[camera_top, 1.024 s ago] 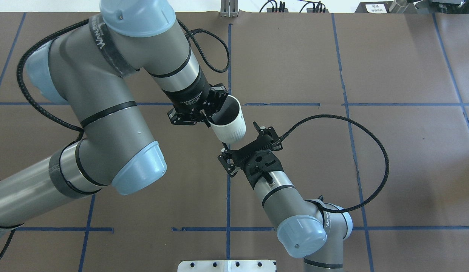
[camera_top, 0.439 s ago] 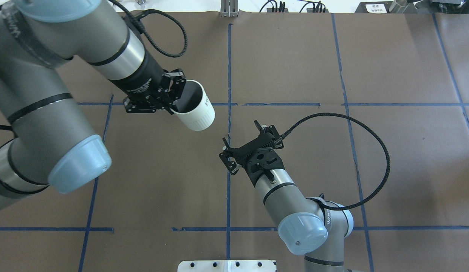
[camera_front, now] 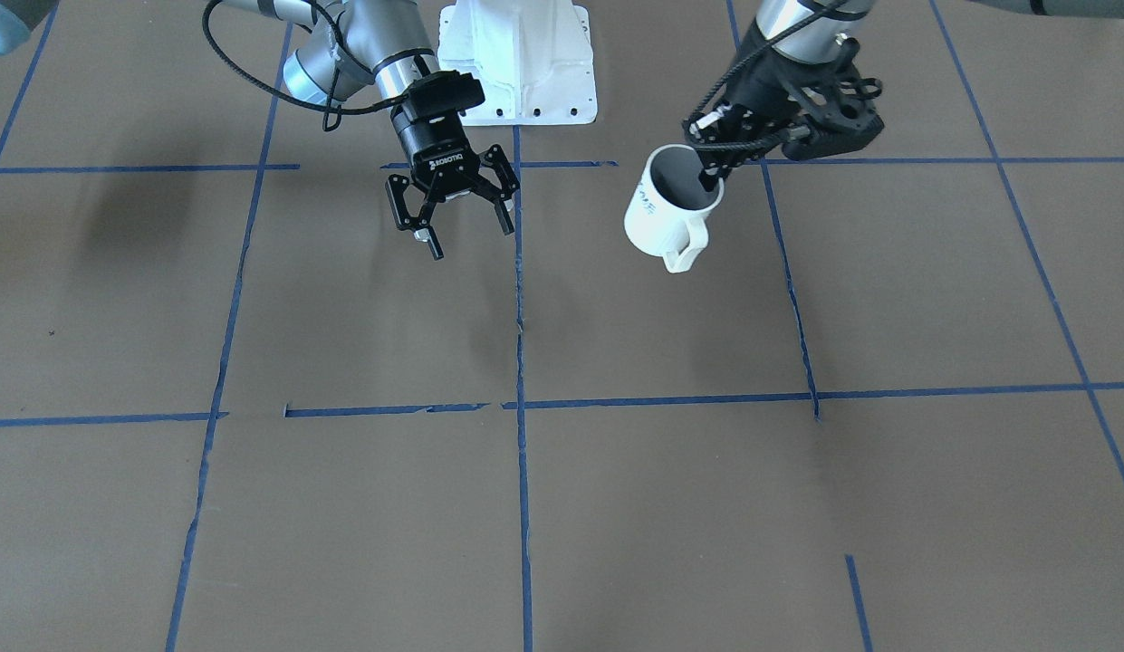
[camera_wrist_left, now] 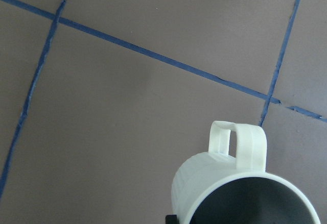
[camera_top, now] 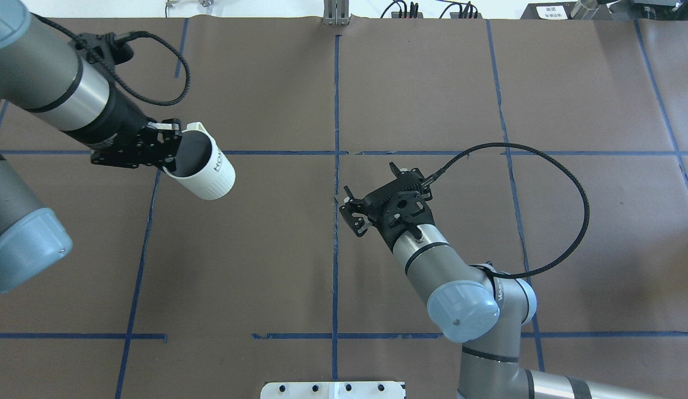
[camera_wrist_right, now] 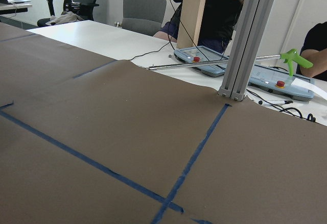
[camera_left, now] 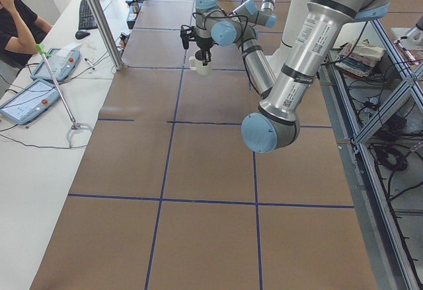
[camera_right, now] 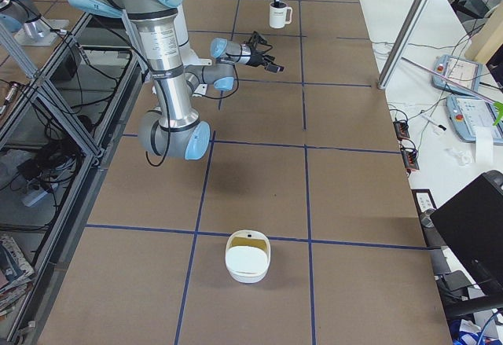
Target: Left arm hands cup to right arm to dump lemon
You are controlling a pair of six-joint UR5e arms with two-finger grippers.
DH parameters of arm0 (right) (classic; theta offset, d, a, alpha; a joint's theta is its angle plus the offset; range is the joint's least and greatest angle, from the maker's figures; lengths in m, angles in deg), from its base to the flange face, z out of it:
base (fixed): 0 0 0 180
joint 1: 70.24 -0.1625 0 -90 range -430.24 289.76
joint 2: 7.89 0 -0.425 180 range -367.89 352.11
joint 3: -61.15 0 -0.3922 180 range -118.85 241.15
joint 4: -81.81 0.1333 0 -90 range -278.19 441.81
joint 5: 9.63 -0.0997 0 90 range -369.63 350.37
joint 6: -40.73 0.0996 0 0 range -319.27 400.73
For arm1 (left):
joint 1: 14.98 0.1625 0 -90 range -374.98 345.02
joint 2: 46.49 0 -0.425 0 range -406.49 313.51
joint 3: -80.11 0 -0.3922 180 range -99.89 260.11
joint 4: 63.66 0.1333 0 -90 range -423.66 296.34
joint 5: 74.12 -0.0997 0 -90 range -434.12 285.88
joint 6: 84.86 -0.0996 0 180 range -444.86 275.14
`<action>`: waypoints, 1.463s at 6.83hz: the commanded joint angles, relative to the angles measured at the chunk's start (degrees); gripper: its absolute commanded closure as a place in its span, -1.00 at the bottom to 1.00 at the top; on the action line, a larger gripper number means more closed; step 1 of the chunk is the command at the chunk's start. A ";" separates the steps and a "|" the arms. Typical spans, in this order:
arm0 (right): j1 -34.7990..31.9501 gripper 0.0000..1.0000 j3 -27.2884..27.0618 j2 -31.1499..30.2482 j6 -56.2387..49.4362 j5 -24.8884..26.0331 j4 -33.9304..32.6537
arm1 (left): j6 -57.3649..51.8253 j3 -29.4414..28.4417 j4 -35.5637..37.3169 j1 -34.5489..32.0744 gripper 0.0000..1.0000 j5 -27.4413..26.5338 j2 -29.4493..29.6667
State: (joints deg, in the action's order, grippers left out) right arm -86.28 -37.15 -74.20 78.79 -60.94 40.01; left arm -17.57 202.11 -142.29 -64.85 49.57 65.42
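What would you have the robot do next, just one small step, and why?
Probably swing the left gripper, which pinches the cup by its rim, away from the right gripper. That one hangs open and empty, with bare table between it and the cup, so the hand-over is already done.

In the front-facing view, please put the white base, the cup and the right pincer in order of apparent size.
1. The white base, though the top edge cuts it off.
2. The right pincer, open; it looks close to the base in size, so these two are unsure.
3. The cup, clearly the smallest.
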 commanded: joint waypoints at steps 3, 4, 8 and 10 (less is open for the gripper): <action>-17.40 -1.00 -2.85 -8.39 0.70 -24.75 -5.17 | -26.29 -6.66 -5.13 -12.42 1.00 2.16 -14.26; -21.88 -1.00 -5.13 -8.92 0.70 -31.24 -11.48 | -29.63 -8.87 -6.87 -14.18 1.00 4.61 -17.48; -45.87 -1.00 -6.03 -18.65 0.09 -72.37 -17.59 | -29.85 -16.79 -15.04 -15.96 1.00 4.90 -20.05; -50.74 -1.00 -6.11 -24.02 -1.83 -79.36 -17.78 | -27.23 -22.92 -29.56 -15.87 1.00 4.90 -24.70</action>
State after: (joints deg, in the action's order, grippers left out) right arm -133.96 -43.09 -95.32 78.28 -135.82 22.56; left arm -46.81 182.57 -163.22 -80.75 54.45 43.31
